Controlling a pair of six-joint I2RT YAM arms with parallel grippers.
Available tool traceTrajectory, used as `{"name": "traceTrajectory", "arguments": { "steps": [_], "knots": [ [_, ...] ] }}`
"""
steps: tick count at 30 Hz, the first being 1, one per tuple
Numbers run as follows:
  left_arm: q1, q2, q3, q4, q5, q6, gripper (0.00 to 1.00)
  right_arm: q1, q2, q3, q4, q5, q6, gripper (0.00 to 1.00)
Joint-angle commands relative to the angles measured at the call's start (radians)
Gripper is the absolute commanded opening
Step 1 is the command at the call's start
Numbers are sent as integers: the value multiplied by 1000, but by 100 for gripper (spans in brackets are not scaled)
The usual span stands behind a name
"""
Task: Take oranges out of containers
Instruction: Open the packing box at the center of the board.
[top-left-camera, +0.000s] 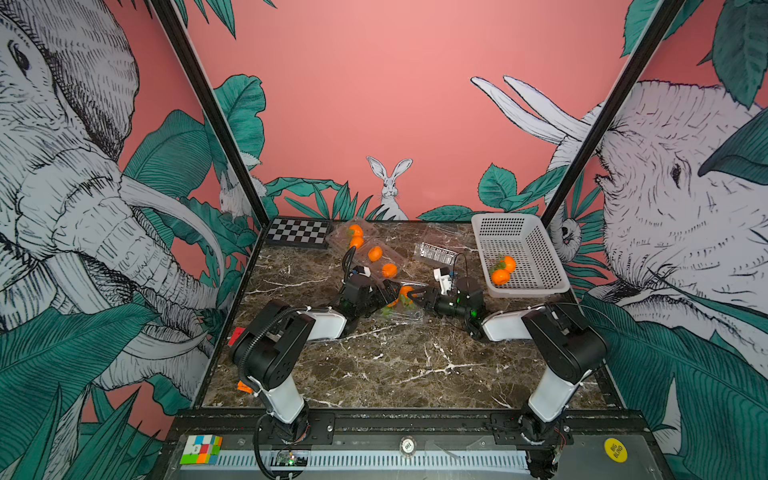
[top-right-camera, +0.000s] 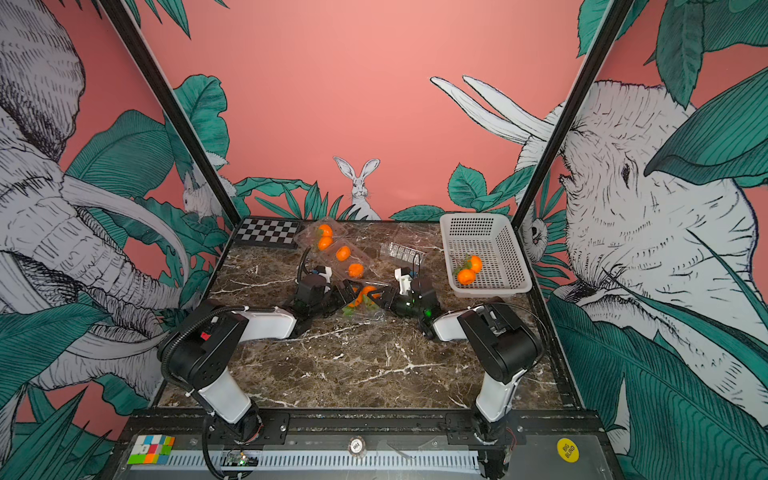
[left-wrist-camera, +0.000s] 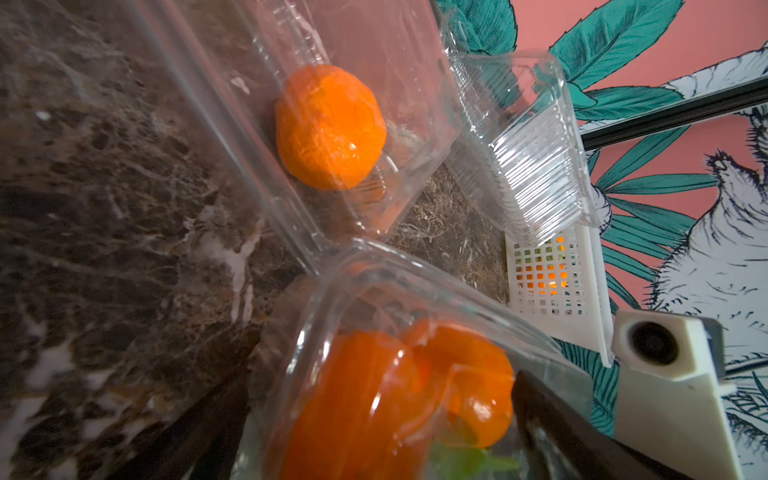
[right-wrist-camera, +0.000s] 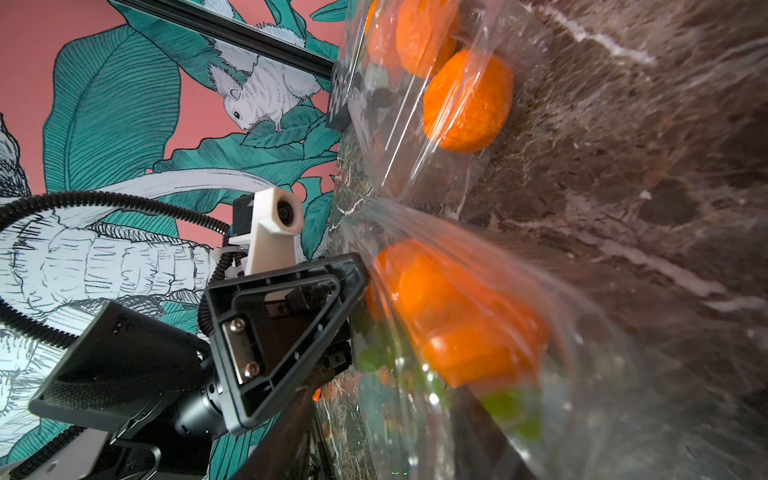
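I see left gripper (top-left-camera: 389, 293) spread wide astride container (top-left-camera: 404, 316), centre of desk (top-left-camera: 395, 365). Right gripper (top-left-camera: 417, 296) part-open at its opposite side. Two oranges (top-left-camera: 406, 291) inside: light, round, soft-skinned. I judge: pinch across body, gently; avoid leaves (right-wrist-camera: 512, 412).

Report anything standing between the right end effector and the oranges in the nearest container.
The clear plastic of the container itself: in both wrist views it covers the oranges, with the right end effector at its side. Whether the lid is latched is unclear.
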Motion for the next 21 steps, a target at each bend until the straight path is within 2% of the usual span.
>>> {"name": "traceTrajectory", "arguments": {
  "steps": [1, 15, 21],
  "knots": [
    [-39, -7, 26, 91, 95, -64, 99, 73, 24, 27, 81, -122, 7, 53],
    [-48, -9, 11, 113, 89, -83, 99, 74, 51, 48, 160, -137, 139, 53],
    [-54, -4, 13, 120, 88, -91, 99, 73, 83, 50, 263, -151, 226, 55]
  ]
}}
